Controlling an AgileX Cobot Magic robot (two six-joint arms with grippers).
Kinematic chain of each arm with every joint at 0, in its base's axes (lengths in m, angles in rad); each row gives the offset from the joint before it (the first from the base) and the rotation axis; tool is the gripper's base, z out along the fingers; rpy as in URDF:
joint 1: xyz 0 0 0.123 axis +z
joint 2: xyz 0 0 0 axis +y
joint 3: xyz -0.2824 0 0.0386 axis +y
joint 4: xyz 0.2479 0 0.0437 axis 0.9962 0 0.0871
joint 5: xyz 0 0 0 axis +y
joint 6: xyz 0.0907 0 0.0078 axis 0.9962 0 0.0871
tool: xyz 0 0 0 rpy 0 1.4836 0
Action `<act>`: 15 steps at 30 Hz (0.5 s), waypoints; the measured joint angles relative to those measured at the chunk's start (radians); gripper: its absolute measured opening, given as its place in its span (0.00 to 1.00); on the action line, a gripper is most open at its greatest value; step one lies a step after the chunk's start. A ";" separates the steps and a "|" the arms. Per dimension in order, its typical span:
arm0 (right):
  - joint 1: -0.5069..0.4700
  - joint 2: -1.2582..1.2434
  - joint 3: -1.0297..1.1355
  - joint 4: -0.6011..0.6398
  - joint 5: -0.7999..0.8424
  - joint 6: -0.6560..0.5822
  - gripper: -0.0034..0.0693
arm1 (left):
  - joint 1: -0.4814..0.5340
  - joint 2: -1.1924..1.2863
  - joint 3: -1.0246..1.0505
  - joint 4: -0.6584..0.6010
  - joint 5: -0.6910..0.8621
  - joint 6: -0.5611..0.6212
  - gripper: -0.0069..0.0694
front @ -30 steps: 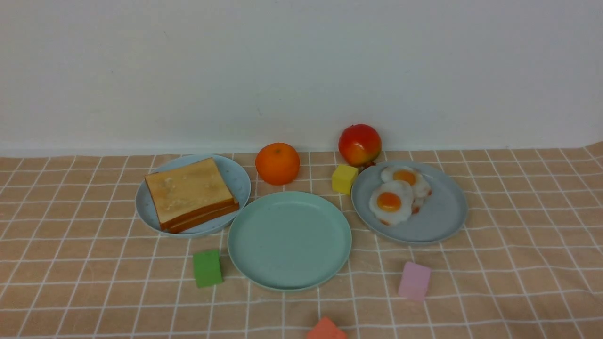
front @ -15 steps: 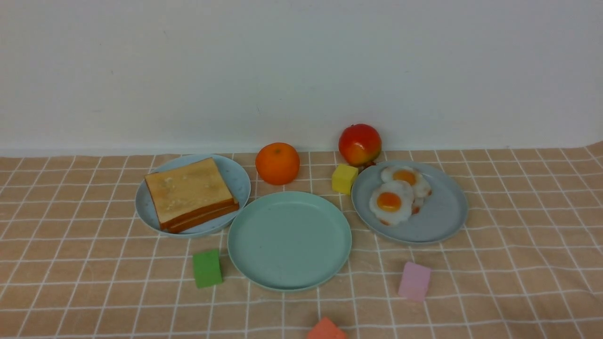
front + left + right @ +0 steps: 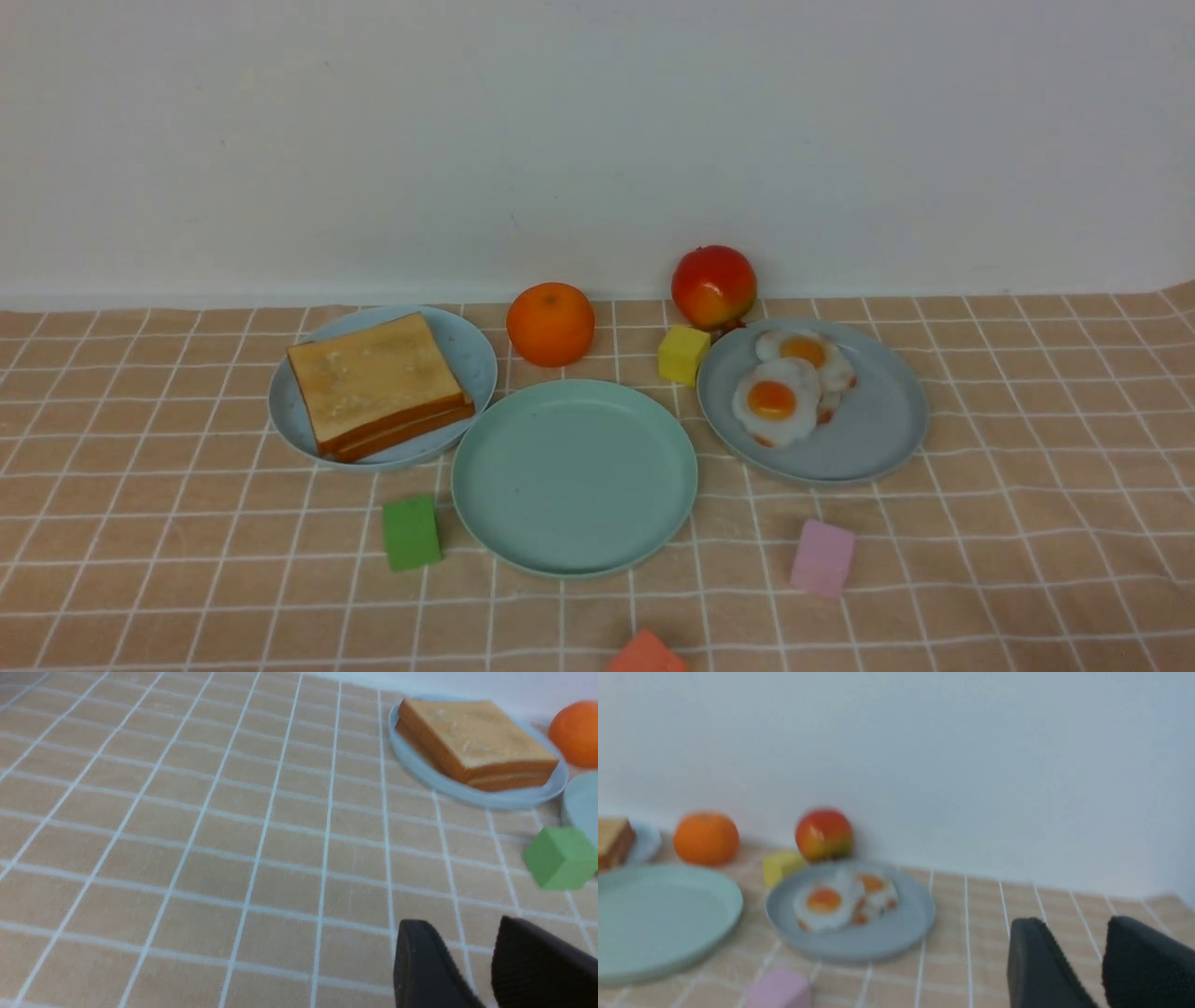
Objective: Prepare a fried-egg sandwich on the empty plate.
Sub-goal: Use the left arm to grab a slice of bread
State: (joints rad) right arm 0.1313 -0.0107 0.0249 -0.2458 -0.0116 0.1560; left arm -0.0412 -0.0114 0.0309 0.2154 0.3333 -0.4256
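Note:
The empty plate (image 3: 574, 476), mint green, lies in the middle of the checked cloth, and its rim shows in the left wrist view (image 3: 581, 800) and the right wrist view (image 3: 658, 917). Two toast slices for the sandwich (image 3: 375, 383) lie stacked on a pale blue plate (image 3: 471, 359) to its left. Two fried eggs (image 3: 775, 401) overlap on a grey-blue plate (image 3: 868, 439) to its right. Neither arm shows in the front view. My left gripper (image 3: 462, 926) is open over bare cloth, well short of the toast (image 3: 474, 737). My right gripper (image 3: 1071, 924) is open, well short of the egg plate (image 3: 896, 933).
An orange (image 3: 550, 323) and a red apple (image 3: 713, 286) sit near the back wall. A yellow cube (image 3: 682, 354) is between the plates. A green cube (image 3: 411, 532), a pink cube (image 3: 822, 556) and an orange-red cube (image 3: 646, 655) lie nearer the front.

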 joint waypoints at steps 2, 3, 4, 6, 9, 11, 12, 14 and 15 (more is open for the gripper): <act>0.000 0.000 0.000 0.004 -0.017 0.000 0.38 | 0.000 0.000 0.000 0.000 -0.072 0.000 0.40; 0.000 0.000 0.000 0.005 -0.021 0.002 0.38 | 0.000 0.000 0.000 0.000 -0.107 0.000 0.40; 0.000 0.000 0.000 0.007 -0.029 0.011 0.38 | 0.000 0.000 0.000 0.000 -0.154 0.000 0.40; 0.000 0.000 0.000 0.007 -0.052 0.035 0.38 | 0.000 0.000 0.000 0.000 -0.235 0.000 0.40; 0.000 0.000 0.000 0.007 -0.125 0.081 0.38 | 0.000 0.000 0.000 0.001 -0.316 0.000 0.40; 0.000 0.000 0.000 0.007 -0.208 0.121 0.38 | 0.000 0.000 0.000 0.001 -0.333 0.000 0.40; 0.000 0.000 0.000 0.007 -0.246 0.141 0.38 | 0.000 0.000 0.000 0.001 -0.340 0.000 0.40; 0.000 0.000 0.000 0.007 -0.304 0.181 0.38 | 0.000 0.000 0.000 0.001 -0.341 0.000 0.40; 0.000 0.000 0.000 0.009 -0.329 0.204 0.38 | 0.000 0.000 0.000 0.001 -0.346 0.000 0.40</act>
State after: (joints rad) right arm 0.1313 -0.0107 0.0252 -0.2369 -0.3407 0.3602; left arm -0.0412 -0.0114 0.0309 0.2164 -0.0125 -0.4256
